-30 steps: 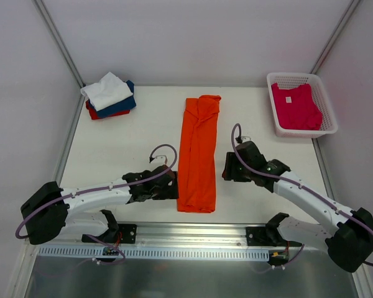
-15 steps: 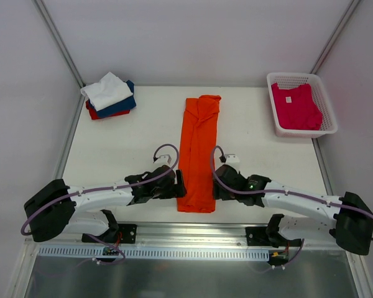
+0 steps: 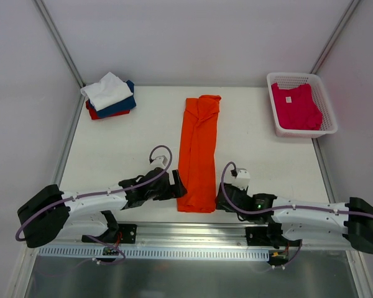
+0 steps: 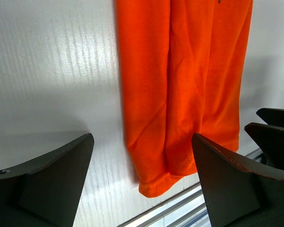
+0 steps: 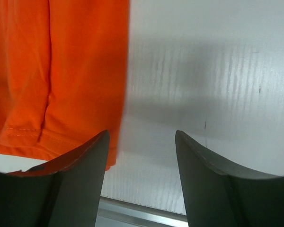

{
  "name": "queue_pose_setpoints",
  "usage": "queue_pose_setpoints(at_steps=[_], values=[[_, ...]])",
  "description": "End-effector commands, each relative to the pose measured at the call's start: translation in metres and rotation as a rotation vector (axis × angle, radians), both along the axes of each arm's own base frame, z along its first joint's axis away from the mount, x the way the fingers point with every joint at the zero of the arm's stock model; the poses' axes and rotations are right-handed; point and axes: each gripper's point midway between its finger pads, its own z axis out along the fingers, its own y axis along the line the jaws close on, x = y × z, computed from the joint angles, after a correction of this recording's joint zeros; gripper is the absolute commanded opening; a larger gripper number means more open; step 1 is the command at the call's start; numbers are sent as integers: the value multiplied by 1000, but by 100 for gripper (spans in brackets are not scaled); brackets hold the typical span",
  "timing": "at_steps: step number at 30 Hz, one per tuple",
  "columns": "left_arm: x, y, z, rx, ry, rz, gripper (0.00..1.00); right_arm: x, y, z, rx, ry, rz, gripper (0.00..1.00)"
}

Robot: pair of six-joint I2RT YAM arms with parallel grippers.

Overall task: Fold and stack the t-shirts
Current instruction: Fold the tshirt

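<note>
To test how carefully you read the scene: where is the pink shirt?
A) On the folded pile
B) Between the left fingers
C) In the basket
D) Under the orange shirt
C: the pink shirt lies inside the white basket at the table's far right corner, well apart from the pile.

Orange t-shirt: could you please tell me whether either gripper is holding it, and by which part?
Neither holds it: the left gripper and right gripper are both open beside the orange t-shirt's near corners.
</note>
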Motion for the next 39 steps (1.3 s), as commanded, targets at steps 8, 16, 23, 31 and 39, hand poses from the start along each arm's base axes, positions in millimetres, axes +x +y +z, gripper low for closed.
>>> queue_pose_setpoints(at_steps=[8,16,23,31,39], values=[[-10,28,-23,-104,51,-29,87,23,-6,13,342,-66,-94,63],[-11,17,-24,-164,55,-62,86,25,8,4,465,18,-69,62],[-21,15,-37,-209,103,-56,85,19,16,-14,497,77,-57,62],[-31,16,-41,-259,131,-54,82,15,18,-28,492,108,-54,60],[-42,11,-57,-304,197,-62,73,15,22,-30,506,118,-48,57]])
